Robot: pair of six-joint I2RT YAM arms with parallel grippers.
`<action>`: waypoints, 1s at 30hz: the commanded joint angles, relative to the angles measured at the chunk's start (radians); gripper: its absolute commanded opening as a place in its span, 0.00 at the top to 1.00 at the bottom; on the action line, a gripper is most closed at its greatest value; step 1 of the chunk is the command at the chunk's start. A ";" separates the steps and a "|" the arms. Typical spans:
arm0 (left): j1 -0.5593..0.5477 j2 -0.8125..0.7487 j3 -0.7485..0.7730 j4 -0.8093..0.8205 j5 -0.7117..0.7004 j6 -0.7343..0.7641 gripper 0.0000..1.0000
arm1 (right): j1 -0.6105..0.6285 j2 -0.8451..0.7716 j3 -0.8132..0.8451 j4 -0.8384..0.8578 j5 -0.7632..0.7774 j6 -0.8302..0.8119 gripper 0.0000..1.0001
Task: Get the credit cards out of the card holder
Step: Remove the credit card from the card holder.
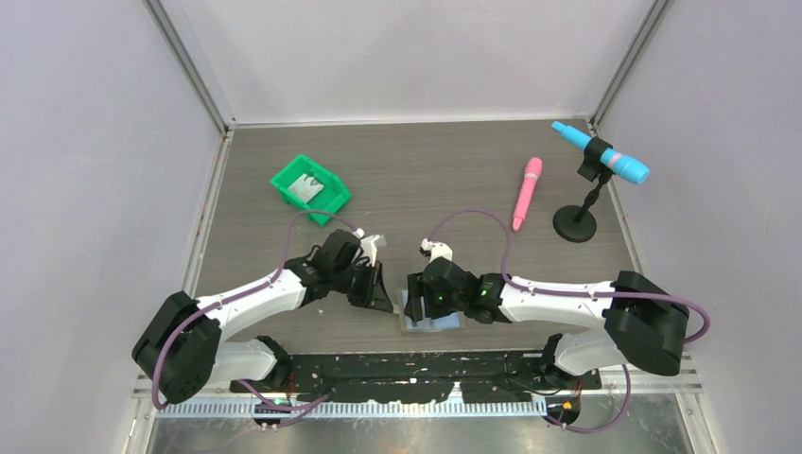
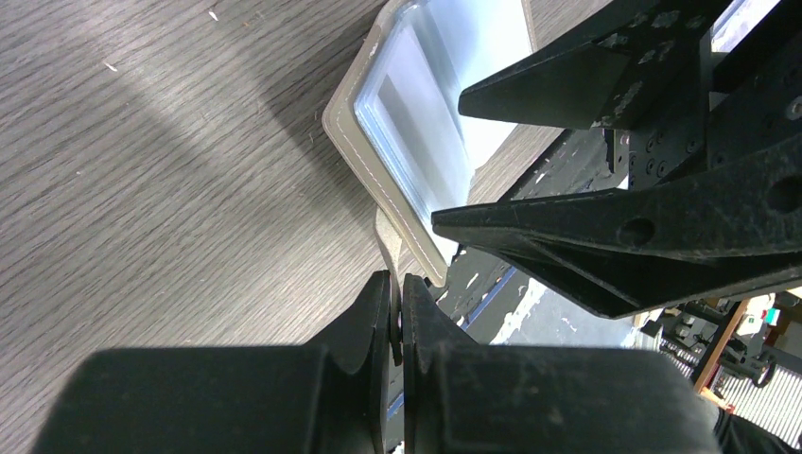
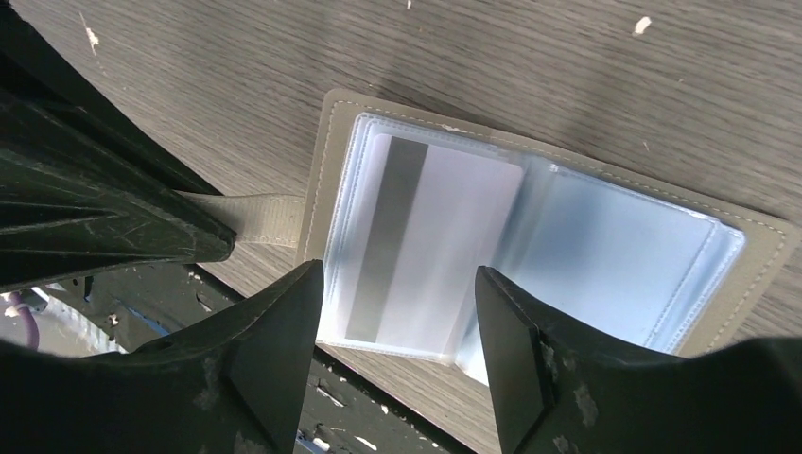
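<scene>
Surface [image 1: 426, 170]: card holder [image 3: 615, 246] lies open at near edge, middle, mostly buried under both tools in top view. Right tool [image 3: 397, 284] spread wide, fingers straddling credit card [image 3: 444, 236] in tab-side pocket. Other pocket is all glare, can't tell contents tbh. Left tool [image 2: 398, 284] pinched tight on holder's grey tab [image 3: 265, 218], tab end hidden between fingers.

The card holder [image 3: 326, 170] lies open on the wood-grain tabletop [image 3: 236, 66], a pale credit card [image 3: 454, 236] with a dark stripe in its left clear pocket. The right end effector [image 3: 399, 284] hangs spread over that card. The left end effector [image 3: 219, 241] pinches the strap tab [image 3: 260, 216].
</scene>
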 commanded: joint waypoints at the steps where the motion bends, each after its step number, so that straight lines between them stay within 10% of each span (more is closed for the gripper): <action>1: -0.005 -0.010 0.025 0.014 0.025 0.002 1.00 | 0.007 0.011 -0.010 0.068 -0.031 0.014 0.32; 30: -0.004 0.043 0.052 0.000 0.005 0.012 1.00 | 0.013 -0.001 0.013 -0.071 0.088 0.007 0.38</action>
